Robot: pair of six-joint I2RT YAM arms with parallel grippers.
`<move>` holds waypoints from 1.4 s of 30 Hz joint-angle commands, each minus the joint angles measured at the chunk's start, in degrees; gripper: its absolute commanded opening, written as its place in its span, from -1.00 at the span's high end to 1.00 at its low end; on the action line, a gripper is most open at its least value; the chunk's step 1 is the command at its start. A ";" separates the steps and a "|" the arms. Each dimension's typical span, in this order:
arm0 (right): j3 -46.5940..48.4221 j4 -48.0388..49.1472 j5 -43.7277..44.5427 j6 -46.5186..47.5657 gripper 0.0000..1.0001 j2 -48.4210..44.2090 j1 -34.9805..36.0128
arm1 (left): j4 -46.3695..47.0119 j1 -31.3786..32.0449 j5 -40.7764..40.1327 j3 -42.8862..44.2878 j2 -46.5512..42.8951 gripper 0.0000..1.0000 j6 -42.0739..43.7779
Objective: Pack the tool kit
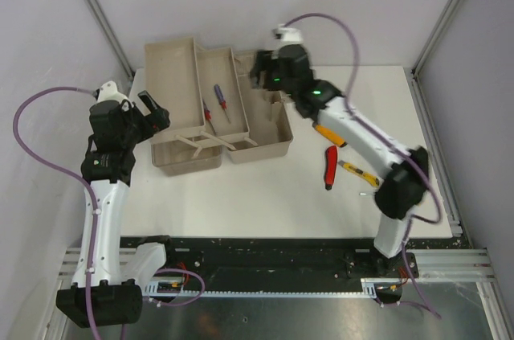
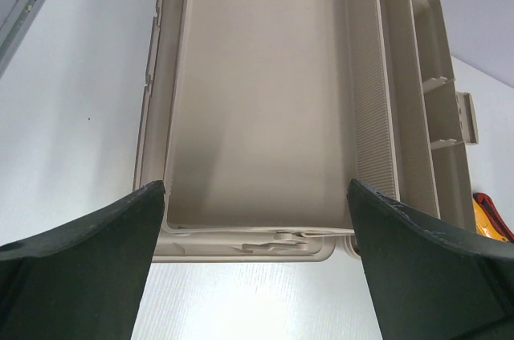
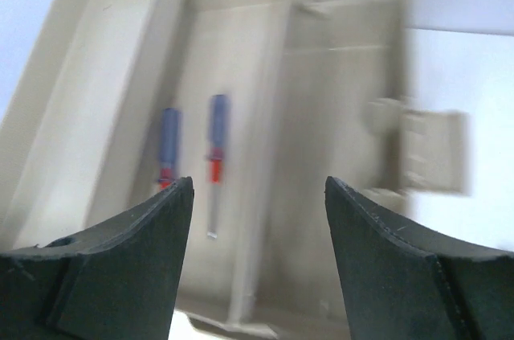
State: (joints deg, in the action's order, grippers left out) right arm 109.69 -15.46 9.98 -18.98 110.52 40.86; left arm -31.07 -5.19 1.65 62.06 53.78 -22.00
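While the right gripper [image 1: 259,75] hangs over the toolbox [image 1: 173,83] at its far right corner, fingers apart and empty, the left gripper [image 1: 152,115] sits at the toolbox's left edge, also spread wide, holding nothing. Two screwdrivers [image 1: 220,100] lie in the toolbox's middle tray. An orange-handled tool [image 1: 329,135], a red tool [image 1: 330,165] and a yellow tool [image 1: 357,173] wait on the table [image 1: 241,195], right of the toolbox. The risk: the right arm swings toward them, clips a spread tray and shoves the toolbox.
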 commanded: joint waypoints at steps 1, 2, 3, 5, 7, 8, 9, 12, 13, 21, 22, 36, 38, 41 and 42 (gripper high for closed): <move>-16.27 -2.28 8.95 -6.06 -0.44 -16.54 -8.16 | 0.90 0.35 0.95 1.49 -0.90 -0.99 0.50; -20.31 -3.43 9.82 -7.78 -0.45 -19.50 -10.32 | 0.82 0.40 1.28 1.57 -0.84 -0.99 0.48; -24.13 -5.01 10.51 -9.56 -0.45 -22.03 -12.41 | 0.79 0.42 1.61 1.75 -0.77 -0.99 0.52; -29.59 -10.99 12.99 -13.40 -0.45 -26.28 -16.65 | 0.78 0.44 2.33 2.14 -0.45 -0.99 0.55; -33.04 -17.12 15.56 -17.50 -0.45 -28.86 -19.74 | 0.80 0.49 2.77 2.44 -0.02 -0.99 0.42; -34.36 -19.86 16.15 -19.83 -0.45 -29.87 -21.29 | 0.77 0.55 2.98 2.53 0.22 -0.99 0.35; -35.95 -22.54 16.27 -22.53 -0.45 -30.91 -22.81 | 0.80 0.63 3.12 2.62 0.42 -0.99 0.32; -41.19 -29.18 14.63 -32.10 -0.47 -34.52 -28.49 | 0.75 0.76 3.42 2.59 0.81 -0.99 0.11; -43.27 -30.19 13.00 -34.51 -0.47 -35.87 -30.90 | 0.79 0.78 3.39 2.43 0.72 -0.99 0.07; -57.53 -35.52 6.44 -45.36 -0.25 -45.20 -44.78 | 0.82 0.81 2.77 1.27 0.07 -0.99 0.20; -58.52 -36.17 6.01 -46.10 -0.24 -45.56 -46.25 | 0.83 0.80 2.58 1.11 -0.05 -0.99 0.20; -65.52 -34.59 8.30 -49.65 -0.31 -37.71 -52.92 | 0.59 0.86 1.09 0.16 -0.54 -0.99 0.76; -65.82 -31.88 8.50 -48.76 -0.33 -35.87 -52.97 | 0.58 0.88 1.01 0.27 -0.41 -0.99 0.91; -65.91 -29.60 9.23 -48.67 -0.33 -32.52 -53.17 | 0.47 0.93 0.86 0.33 -0.21 -0.99 0.99; -65.91 -29.30 9.65 -49.03 -0.31 -31.53 -53.21 | 0.43 0.95 0.79 0.34 -0.19 -0.99 0.99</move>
State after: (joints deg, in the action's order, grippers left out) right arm 43.97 -48.58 16.25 -66.43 75.94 -11.88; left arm -31.07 -4.82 3.16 62.24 54.22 -21.98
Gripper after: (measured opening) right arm 0.665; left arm 0.994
